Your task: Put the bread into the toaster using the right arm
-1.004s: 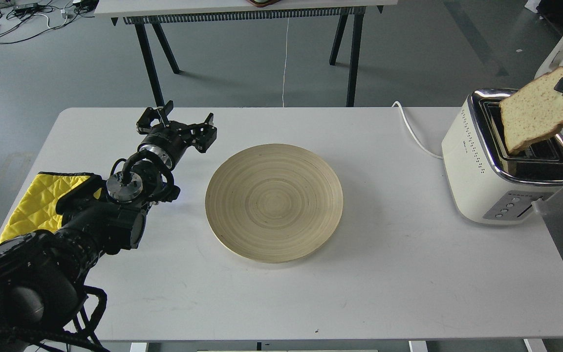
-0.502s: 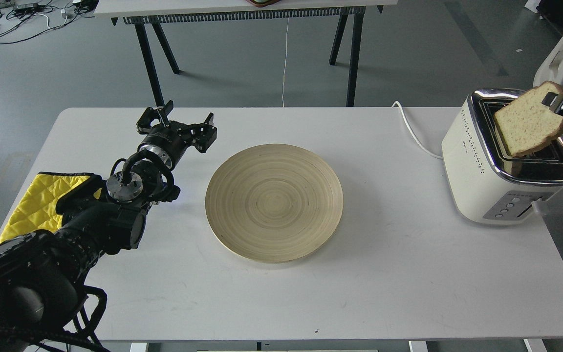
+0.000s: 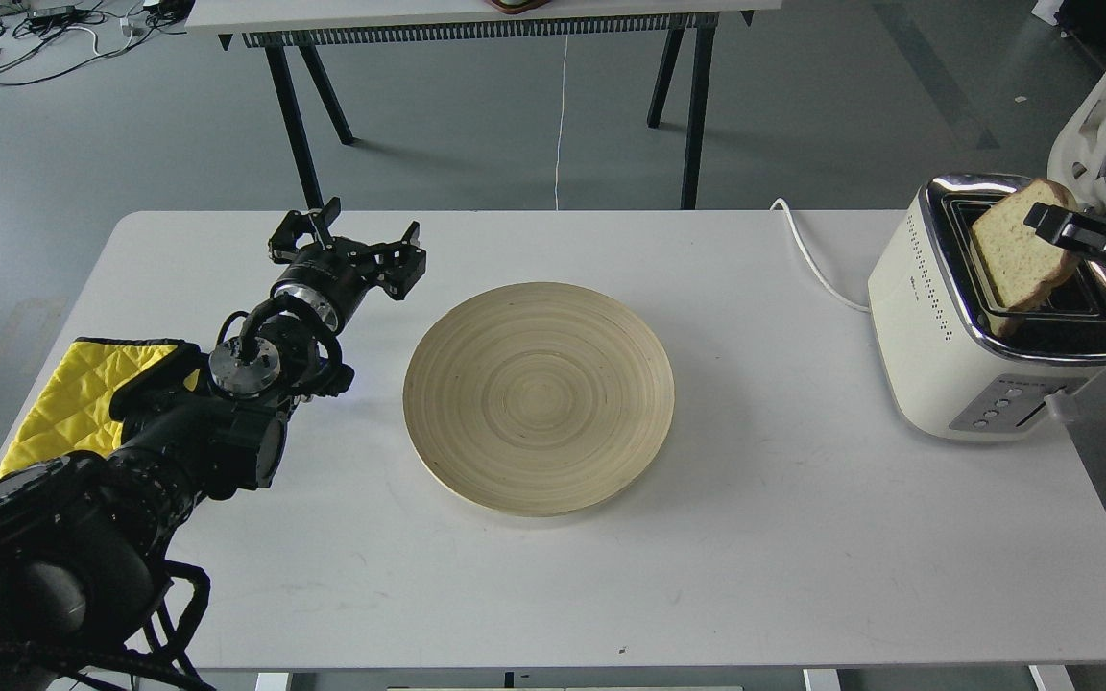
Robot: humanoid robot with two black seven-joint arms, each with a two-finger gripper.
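The cream-white toaster (image 3: pixel 947 336) stands at the table's right end, its chrome top and black slots facing up. The bread (image 3: pixel 1012 257), a pale tan slice with brown crust, stands tilted with its lower part inside a slot. My right gripper (image 3: pixel 1052 223) comes in from the right edge and is shut on the bread's upper right corner. My left gripper (image 3: pixel 347 251) is open and empty over the table's left part, left of the plate.
A round wooden plate (image 3: pixel 539 398) lies in the middle of the white table (image 3: pixel 755 557). A yellow quilted cloth (image 3: pixel 63 403) lies at the left edge under my left arm. The toaster's white cord (image 3: pixel 807 254) runs off the back. A white chair (image 3: pixel 1105 106) stands behind the toaster.
My right gripper has moved down and left with the bread. The slice has sunk lower into the toaster slot. My left arm has not moved.
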